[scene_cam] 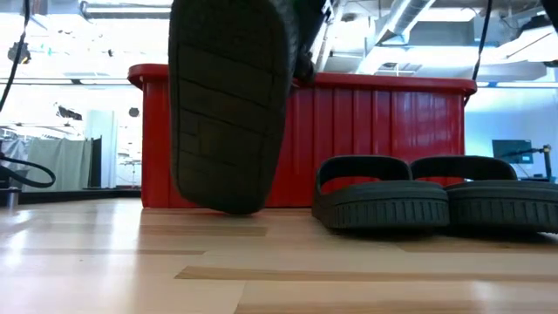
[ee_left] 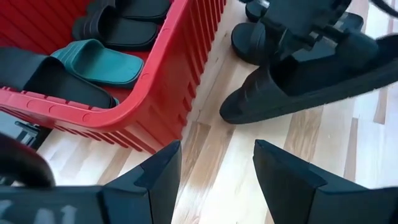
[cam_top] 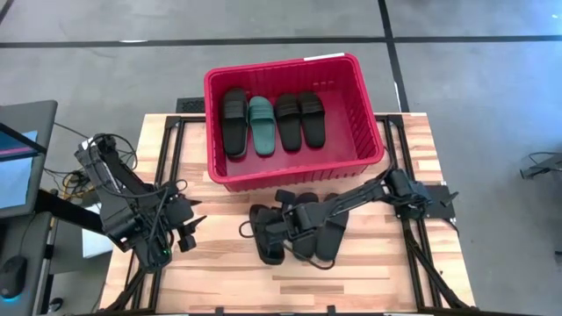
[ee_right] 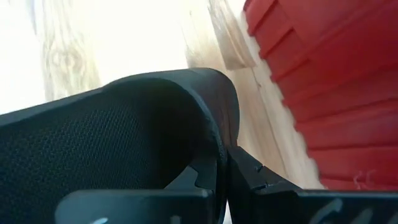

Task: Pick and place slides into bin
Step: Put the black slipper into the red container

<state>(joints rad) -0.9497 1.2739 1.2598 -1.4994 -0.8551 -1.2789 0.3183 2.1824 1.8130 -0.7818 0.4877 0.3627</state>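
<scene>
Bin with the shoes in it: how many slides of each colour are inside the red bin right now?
Inside the bin:
Black slides: 3
Green slide: 1
Total: 4

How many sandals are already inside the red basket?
4 in the bin, side by side: leftmost black slide, green slide, middle black slide, rightmost black slide. None seems hidden under them.
</scene>
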